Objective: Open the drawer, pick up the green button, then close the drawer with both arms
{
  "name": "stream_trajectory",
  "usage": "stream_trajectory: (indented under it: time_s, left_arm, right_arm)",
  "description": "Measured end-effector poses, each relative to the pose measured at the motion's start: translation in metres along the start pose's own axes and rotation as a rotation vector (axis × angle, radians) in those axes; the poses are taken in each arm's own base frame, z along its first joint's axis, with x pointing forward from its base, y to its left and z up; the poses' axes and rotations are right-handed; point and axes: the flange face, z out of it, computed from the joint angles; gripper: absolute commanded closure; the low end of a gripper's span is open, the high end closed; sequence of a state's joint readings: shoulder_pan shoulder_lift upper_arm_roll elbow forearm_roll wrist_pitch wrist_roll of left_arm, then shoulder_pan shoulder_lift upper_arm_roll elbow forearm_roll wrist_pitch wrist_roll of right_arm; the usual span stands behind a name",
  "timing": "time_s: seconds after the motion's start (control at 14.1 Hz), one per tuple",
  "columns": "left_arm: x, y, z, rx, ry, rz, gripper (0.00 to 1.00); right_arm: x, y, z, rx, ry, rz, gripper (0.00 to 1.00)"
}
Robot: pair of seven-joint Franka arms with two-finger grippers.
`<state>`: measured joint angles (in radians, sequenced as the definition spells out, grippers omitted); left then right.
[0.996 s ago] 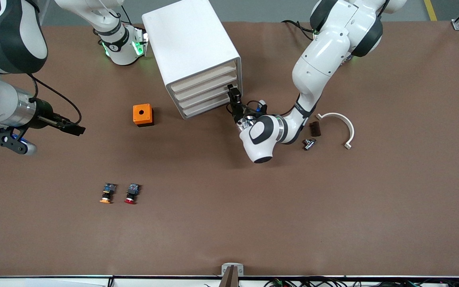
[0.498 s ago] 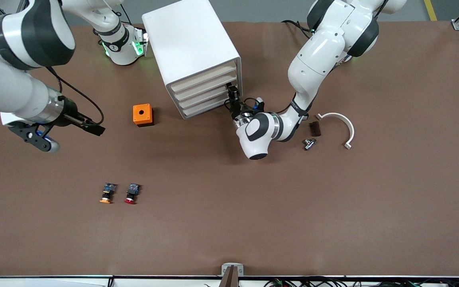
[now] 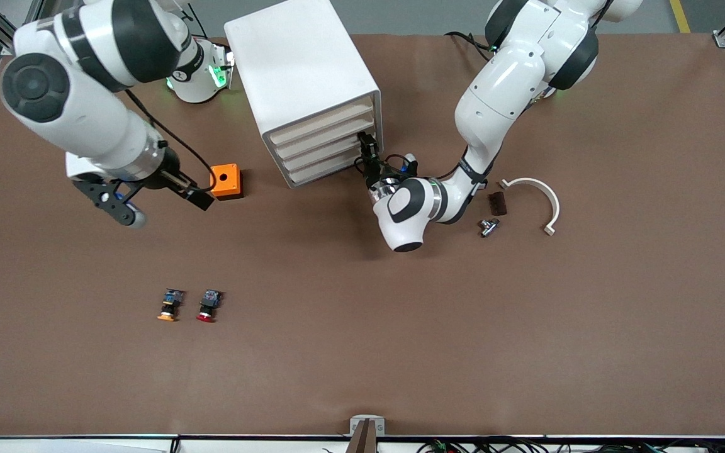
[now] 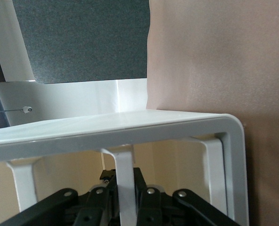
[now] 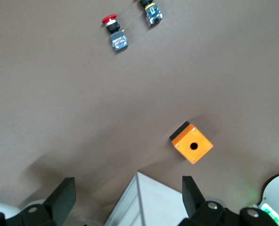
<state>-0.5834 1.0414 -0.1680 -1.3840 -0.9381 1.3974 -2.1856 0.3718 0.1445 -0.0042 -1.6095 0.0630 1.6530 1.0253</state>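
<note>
The white cabinet (image 3: 299, 69) stands at the robots' side of the table with all four cream drawer fronts (image 3: 328, 153) flush and closed. My left gripper (image 3: 367, 150) is at the drawer fronts, at the corner toward the left arm's end. In the left wrist view its fingers (image 4: 146, 188) are shut on a white upright bar of a drawer (image 4: 123, 165). My right gripper (image 3: 197, 196) is open and empty, high over the table beside the orange box. In the right wrist view (image 5: 129, 195) it is over bare table near the cabinet's corner (image 5: 149, 207). The green-capped button is hidden.
An orange box with a hole (image 3: 226, 181) sits beside the cabinet toward the right arm's end, also in the right wrist view (image 5: 192, 142). An orange-capped button (image 3: 169, 305) and a red-capped button (image 3: 208, 305) lie nearer the camera. A white curved piece (image 3: 552, 195), a dark block (image 3: 496, 202) and a metal part (image 3: 487, 226) lie near the left arm.
My right arm has swung in from the table's edge toward the orange box and cabinet. My left gripper moved slightly closer to the drawer fronts, then stayed.
</note>
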Motion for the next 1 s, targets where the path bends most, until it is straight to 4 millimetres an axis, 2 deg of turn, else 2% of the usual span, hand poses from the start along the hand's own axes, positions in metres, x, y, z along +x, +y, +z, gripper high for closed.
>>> stream_trajectory:
  time_s: [0.28, 0.64, 1.0]
  left_arm:
    - [0.004, 0.001, -0.011, 0.007, -0.031, -0.004, 0.88]
    - [0.022, 0.005, -0.057, 0.029, -0.145, -0.009, 0.85]
    - [0.044, 0.009, -0.099, 0.030, -0.240, -0.014, 0.84]
  right_arm:
    - [-0.038, -0.030, 0.015, -0.001, 0.010, 0.064, 0.00]
    - [-0.089, -0.071, 0.050, -0.018, 0.034, 0.129, 0.00]
    - [-0.128, -0.101, 0.082, -0.022, 0.071, 0.195, 0.00]
